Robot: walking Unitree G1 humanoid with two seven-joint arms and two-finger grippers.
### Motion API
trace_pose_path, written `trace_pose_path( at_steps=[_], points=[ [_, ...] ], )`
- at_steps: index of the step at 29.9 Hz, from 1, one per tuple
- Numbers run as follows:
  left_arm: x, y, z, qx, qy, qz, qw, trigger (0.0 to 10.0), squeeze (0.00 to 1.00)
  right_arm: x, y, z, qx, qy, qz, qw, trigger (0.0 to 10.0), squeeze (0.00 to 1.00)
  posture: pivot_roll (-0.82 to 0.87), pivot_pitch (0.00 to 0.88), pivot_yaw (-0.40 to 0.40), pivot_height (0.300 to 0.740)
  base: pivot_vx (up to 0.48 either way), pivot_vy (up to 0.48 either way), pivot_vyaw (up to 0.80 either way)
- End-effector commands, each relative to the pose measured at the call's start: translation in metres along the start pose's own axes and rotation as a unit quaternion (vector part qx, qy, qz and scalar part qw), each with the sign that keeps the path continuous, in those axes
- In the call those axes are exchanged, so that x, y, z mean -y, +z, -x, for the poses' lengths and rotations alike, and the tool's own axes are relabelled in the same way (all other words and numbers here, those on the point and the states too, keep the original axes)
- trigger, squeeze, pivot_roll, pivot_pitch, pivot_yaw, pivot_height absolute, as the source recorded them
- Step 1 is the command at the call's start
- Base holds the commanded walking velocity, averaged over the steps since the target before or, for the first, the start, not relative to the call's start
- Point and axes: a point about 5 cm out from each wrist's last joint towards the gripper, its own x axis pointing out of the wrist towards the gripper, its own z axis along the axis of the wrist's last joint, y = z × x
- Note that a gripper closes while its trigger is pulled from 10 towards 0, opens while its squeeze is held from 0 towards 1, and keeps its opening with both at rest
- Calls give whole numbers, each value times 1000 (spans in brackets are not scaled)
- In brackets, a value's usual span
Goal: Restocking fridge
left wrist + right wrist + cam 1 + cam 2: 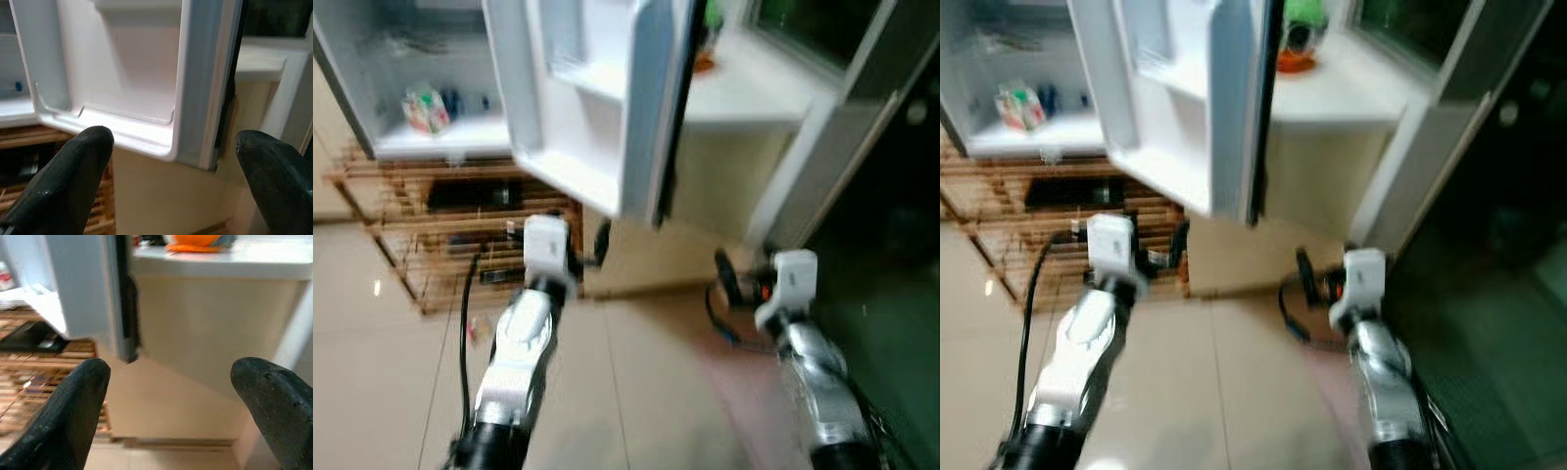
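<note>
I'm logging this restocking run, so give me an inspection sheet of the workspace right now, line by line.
Surface: beige tiled floor; white counter at right.
Job's things: fridge door swung open, door shelves look bare; colourful packets on the inner shelf.
Clutter: orange dish on the counter; wooden rack under the fridge.
Grippers: left gripper open below the door's lower corner; right gripper open, facing the cabinet; both hold nothing.
Cables: black cable along the left arm.
Surroundings: dark doorway at right.
</note>
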Motion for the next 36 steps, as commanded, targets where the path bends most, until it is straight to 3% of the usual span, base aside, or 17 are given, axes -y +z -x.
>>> trace_pose_path(
  at_steps=[1,11,19,26,36],
  points=[
    [-2,0,-1,-3,8,-9,1000,10000,0,1,3,-3,6,1,2,1000,10000,102,-10,0,-41,740,0,0,0],
    [-18,5,-9,4,21,-44,999,10000,0,5,4,-2,4,-1,5,1000,10000,102,-17,0,-42,740,0,0,0],
    [-12,15,-10,27,15,-11,999,10000,0,5,4,-1,5,-4,4,1000,10000,106,-20,0,-41,740,0,374,0],
    [-10,16,-11,28,6,-38,999,10000,0,4,4,-1,4,-2,4,1000,10000,106,-16,0,-43,740,219,388,0],
    [5,20,-21,13,-40,-81,996,10000,0,0,5,-2,4,4,5,1000,10000,102,-20,0,-38,740,369,0,0]
  ],
)
